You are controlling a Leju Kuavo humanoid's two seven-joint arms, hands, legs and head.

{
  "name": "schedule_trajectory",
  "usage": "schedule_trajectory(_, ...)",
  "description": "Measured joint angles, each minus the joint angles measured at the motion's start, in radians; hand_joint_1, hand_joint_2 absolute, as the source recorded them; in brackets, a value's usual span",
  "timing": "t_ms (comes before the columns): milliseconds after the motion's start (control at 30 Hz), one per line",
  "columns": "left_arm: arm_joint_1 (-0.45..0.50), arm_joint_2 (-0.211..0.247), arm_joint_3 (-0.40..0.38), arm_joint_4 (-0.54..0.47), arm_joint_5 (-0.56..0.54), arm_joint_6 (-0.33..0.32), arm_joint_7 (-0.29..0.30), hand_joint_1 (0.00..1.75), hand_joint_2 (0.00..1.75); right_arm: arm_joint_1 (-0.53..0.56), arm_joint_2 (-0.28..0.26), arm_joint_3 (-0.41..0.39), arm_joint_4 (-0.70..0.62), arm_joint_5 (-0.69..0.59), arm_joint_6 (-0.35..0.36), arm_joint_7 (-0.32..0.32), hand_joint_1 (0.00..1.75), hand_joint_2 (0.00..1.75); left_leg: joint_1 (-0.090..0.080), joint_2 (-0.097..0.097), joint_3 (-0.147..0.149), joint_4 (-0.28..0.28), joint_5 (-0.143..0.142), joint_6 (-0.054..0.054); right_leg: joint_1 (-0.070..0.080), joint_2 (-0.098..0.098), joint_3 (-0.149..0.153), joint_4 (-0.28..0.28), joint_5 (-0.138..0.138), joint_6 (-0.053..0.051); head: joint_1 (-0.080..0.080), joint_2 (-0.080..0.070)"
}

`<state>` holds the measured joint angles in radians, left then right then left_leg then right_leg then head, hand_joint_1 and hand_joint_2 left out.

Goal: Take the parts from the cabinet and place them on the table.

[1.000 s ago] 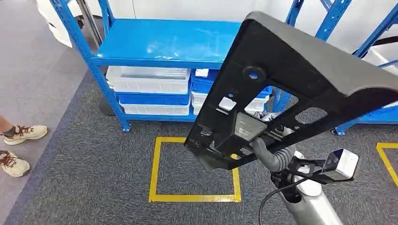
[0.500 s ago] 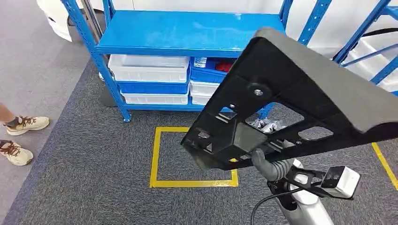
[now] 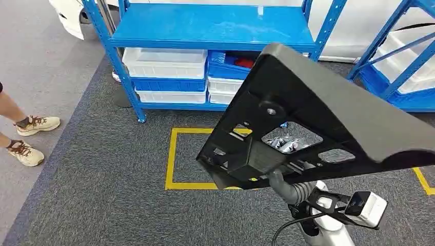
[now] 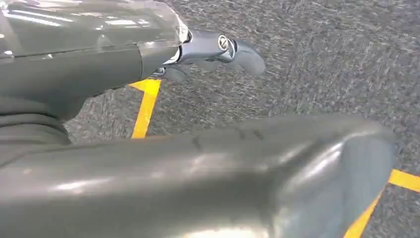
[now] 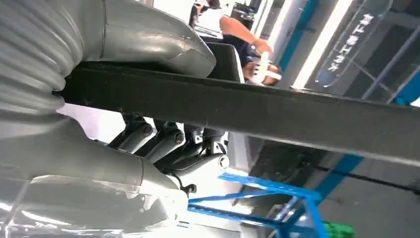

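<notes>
Person's shoes (image 3: 30, 138) sit at the far left on the grey floor, next to the carpet (image 3: 102, 195). Moving right there's the blue rack (image 3: 210, 25) with white and blue bins (image 3: 166, 64) stacked under its shelf, and a yellow tape square (image 3: 172, 159) on the carpet in front of it.

So where's the task at? Looks like about halfway for this one piece. The big black part (image 3: 328, 107) is already out of the rack and up in the air, so the taking bit is done. What's left is the carry and the set-down. I can't spot any counter here, so my guess is the robot has to turn or walk somewhere first.

The left robot hand (image 4: 218, 49) hangs down over the carpet near a yellow tape line, fingers loosely curled, nothing in it.

Further right, the right robot hand (image 5: 168, 144) has the part. From the wrist camera the thumb lies over one side of the flat black edge and the darker fingers wrap the other side, so it's clamped on firmly. In the head view the arm comes up from the bottom, and the part sits tilted above it, hiding most of the hand. There's a cutout in the part, and you can see some shiny stuff through it, but I can't make out what it is.
</notes>
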<state>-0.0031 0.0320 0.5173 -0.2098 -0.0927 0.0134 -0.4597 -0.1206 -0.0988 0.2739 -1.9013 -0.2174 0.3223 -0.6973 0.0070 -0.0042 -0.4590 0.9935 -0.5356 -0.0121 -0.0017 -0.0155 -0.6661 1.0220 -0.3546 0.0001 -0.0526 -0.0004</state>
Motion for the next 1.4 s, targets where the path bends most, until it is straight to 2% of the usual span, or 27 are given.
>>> schedule_trajectory(67,0.005,0.000,0.007,0.000,-0.001,0.000,0.001,0.00,0.00,0.002,0.006,-0.001,0.000,0.001,0.000,-0.001,1.73,1.75,0.002,0.003,-0.013,-0.003,0.022,0.017,-0.002,0.002,-0.005,-0.004,0.019,0.013,0.001,0.000)
schedule_trajectory(100,0.002,0.000,0.011,0.000,-0.003,0.000,0.001,0.00,0.00,0.003,0.007,-0.002,0.000,0.001,-0.002,-0.001,1.73,1.75,0.003,0.011,-0.025,-0.003,0.033,0.025,-0.009,0.007,-0.015,0.011,-0.017,0.018,0.000,0.000)
schedule_trajectory(133,0.001,0.000,0.011,0.000,-0.005,0.000,0.001,0.00,0.00,0.002,0.008,-0.003,0.000,0.002,-0.002,-0.001,1.73,1.75,0.003,0.012,-0.040,-0.002,0.045,0.033,-0.009,0.009,-0.028,0.053,-0.080,0.023,0.000,0.000)
schedule_trajectory(200,0.000,0.000,0.012,0.000,-0.006,0.000,0.000,0.00,0.00,0.002,0.010,-0.009,-0.001,0.002,-0.002,-0.001,1.73,1.75,0.002,0.012,-0.072,-0.002,0.067,0.035,-0.011,0.010,-0.066,0.206,-0.201,0.032,0.000,0.000)
schedule_trajectory(233,0.001,0.000,0.013,0.000,-0.008,0.000,0.000,0.00,0.00,0.003,0.012,-0.011,0.000,0.003,-0.003,-0.001,1.73,1.75,0.001,0.012,-0.089,-0.001,0.080,0.035,-0.011,0.010,-0.080,0.277,-0.221,0.035,0.000,0.000)
schedule_trajectory(300,0.002,0.000,0.015,0.000,-0.009,0.000,0.000,0.00,0.00,0.004,0.014,-0.014,0.000,0.002,-0.006,-0.001,1.73,1.75,0.000,0.015,-0.121,0.001,0.104,0.032,-0.011,0.010,-0.063,0.317,-0.161,0.033,0.000,0.000)
schedule_trajectory(367,0.001,-0.001,0.018,0.000,-0.010,0.000,0.002,0.00,0.00,0.006,0.015,-0.015,0.000,-0.002,-0.007,-0.001,1.73,1.75,-0.002,0.017,-0.143,0.002,0.121,0.029,-0.010,0.009,0.036,0.197,-0.102,0.022,0.000,0.000)
schedule_trajectory(400,0.000,-0.001,0.018,0.000,-0.013,-0.001,0.002,0.00,0.00,0.006,0.016,-0.015,-0.001,-0.004,-0.007,-0.001,1.73,1.75,-0.002,0.017,-0.145,0.003,0.128,0.026,-0.003,0.001,0.110,0.099,-0.108,0.010,0.000,0.000)
schedule_trajectory(433,0.001,-0.003,0.018,0.000,-0.015,-0.002,0.002,0.00,0.00,0.005,0.017,-0.015,-0.004,-0.004,-0.006,0.000,1.73,1.75,-0.007,0.018,-0.147,0.004,0.132,0.021,0.004,-0.016,0.175,0.003,-0.153,-0.001,0.001,0.000)
schedule_trajectory(467,0.001,-0.003,0.019,0.000,-0.016,-0.002,0.002,0.00,0.00,0.005,0.019,-0.015,-0.006,-0.005,-0.001,-0.001,1.73,1.75,-0.006,0.021,-0.147,0.005,0.137,0.015,0.005,-0.016,0.198,-0.040,-0.170,-0.003,0.000,0.000)
schedule_trajectory(533,0.001,-0.003,0.024,0.000,-0.021,-0.003,0.003,0.00,0.00,0.006,0.025,-0.018,-0.008,-0.005,0.009,-0.001,1.73,1.75,0.000,0.031,-0.148,0.001,0.149,0.001,0.011,-0.008,0.188,-0.041,-0.167,-0.009,0.000,0.000)
schedule_trajectory(600,0.000,-0.003,0.034,0.000,-0.021,-0.004,0.003,0.00,0.00,0.007,0.031,-0.022,-0.010,-0.007,0.018,-0.001,1.73,1.75,0.001,0.029,-0.157,0.013,0.144,-0.008,0.000,-0.006,0.185,-0.057,-0.144,-0.020,0.000,0.000)
schedule_trajectory(633,0.001,-0.004,0.035,0.000,-0.022,-0.005,0.002,0.00,0.00,0.006,0.034,-0.023,-0.010,-0.008,0.019,-0.001,1.73,1.75,0.001,0.022,-0.172,0.047,0.103,-0.011,0.000,-0.001,0.178,-0.059,-0.136,-0.028,0.000,0.000)
schedule_trajectory(700,0.002,-0.004,0.037,0.000,-0.021,-0.004,0.003,0.00,0.00,0.010,0.042,-0.023,-0.010,-0.008,0.019,-0.001,1.73,1.75,0.004,0.014,-0.228,0.208,-0.003,-0.021,0.001,0.005,0.158,-0.055,-0.123,-0.033,0.000,0.000)
schedule_trajectory(767,0.002,-0.004,0.039,0.000,-0.021,-0.004,0.003,0.00,0.00,0.014,0.042,-0.024,-0.010,-0.008,0.019,-0.001,1.73,1.75,0.004,0.014,-0.260,0.322,-0.042,-0.028,0.002,0.012,0.140,-0.048,-0.114,-0.031,0.000,0.000)
schedule_trajectory(800,0.003,-0.005,0.039,0.000,-0.021,-0.004,0.003,0.00,0.00,0.015,0.043,-0.024,-0.010,-0.008,0.019,-0.001,1.73,1.75,0.005,0.014,-0.244,0.306,-0.026,-0.030,0.001,0.016,0.133,-0.043,-0.112,-0.029,0.000,0.000)
schedule_trajectory(833,0.003,-0.004,0.039,0.000,-0.021,-0.004,0.003,0.00,0.00,0.016,0.044,-0.024,-0.010,-0.008,0.019,-0.001,1.73,1.75,0.006,0.013,-0.202,0.245,0.008,-0.030,0.001,0.021,0.127,-0.037,-0.111,-0.028,0.000,0.000)
schedule_trajectory(900,0.002,-0.003,0.039,0.000,-0.021,-0.004,0.003,0.00,0.00,0.016,0.046,-0.024,-0.010,-0.008,0.019,-0.001,1.73,1.75,0.008,0.006,-0.083,0.050,0.075,-0.026,-0.001,0.029,0.118,-0.022,-0.113,-0.023,0.000,0.000)
schedule_trajectory(933,0.001,-0.003,0.040,0.000,-0.021,-0.004,0.003,0.00,0.00,0.016,0.047,-0.025,-0.010,-0.008,0.019,-0.001,1.73,1.75,0.007,-0.012,-0.054,0.010,0.048,-0.017,0.001,0.030,0.110,-0.018,-0.112,-0.018,0.000,0.000)
schedule_trajectory(967,0.003,-0.003,0.041,0.000,-0.021,-0.004,0.003,0.00,0.00,0.016,0.048,-0.026,-0.010,-0.008,0.019,0.000,1.73,1.75,0.002,-0.012,-0.066,0.018,0.067,-0.011,0.002,0.035,0.107,-0.016,-0.109,-0.012,0.000,0.000)
schedule_trajectory(1033,0.003,-0.003,0.042,0.000,-0.021,-0.004,0.004,0.00,0.00,0.017,0.049,-0.026,-0.010,-0.008,0.019,-0.001,1.73,1.75,0.001,-0.008,-0.071,0.011,0.060,-0.003,0.001,0.041,0.102,-0.015,-0.102,-0.002,0.000,0.000)
schedule_trajectory(1100,0.001,-0.004,0.042,0.000,-0.021,-0.004,0.004,0.00,0.00,0.018,0.049,-0.027,-0.010,-0.008,0.019,-0.001,1.73,1.75,0.012,0.003,-0.072,-0.001,0.072,0.014,0.002,0.041,0.096,-0.004,-0.109,0.009,0.000,0.000)
schedule_trajectory(1167,0.000,-0.004,0.042,0.000,-0.021,-0.004,0.004,0.00,0.00,0.016,0.049,-0.031,-0.010,-0.008,0.019,-0.001,1.73,1.75,0.012,0.009,-0.077,-0.002,0.076,0.024,-0.001,0.028,0.051,0.090,-0.175,0.021,0.000,0.000)
schedule_trajectory(1233,0.002,-0.004,0.042,0.000,-0.021,-0.004,0.004,0.00,0.00,0.019,0.049,-0.034,-0.010,-0.008,0.019,-0.001,1.73,1.75,0.010,0.017,-0.086,0.000,0.079,0.026,-0.005,0.025,-0.033,0.265,-0.252,0.031,0.000,0.000)
schedule_trajectory(1267,0.003,-0.004,0.043,0.000,-0.021,-0.004,0.004,0.00,0.00,0.020,0.049,-0.035,-0.010,-0.008,0.019,-0.001,1.73,1.75,0.010,0.021,-0.090,0.001,0.081,0.025,-0.006,0.024,-0.056,0.315,-0.261,0.034,0.000,0.000)
schedule_trajectory(1333,0.003,-0.004,0.043,0.000,-0.021,-0.004,0.004,0.00,0.00,0.021,0.049,-0.036,-0.010,-0.008,0.019,-0.001,1.73,1.75,0.010,0.029,-0.089,0.002,0.082,0.023,-0.009,0.019,-0.023,0.256,-0.209,0.033,0.000,0.000)
schedule_trajectory(1400,0.001,-0.004,0.043,0.000,-0.021,-0.004,0.004,0.00,0.00,0.020,0.049,-0.039,-0.010,-0.008,0.019,-0.001,1.73,1.75,0.010,0.035,-0.085,0.002,0.081,0.020,-0.009,0.005,0.079,0.068,-0.121,0.025,0.000,0.000)
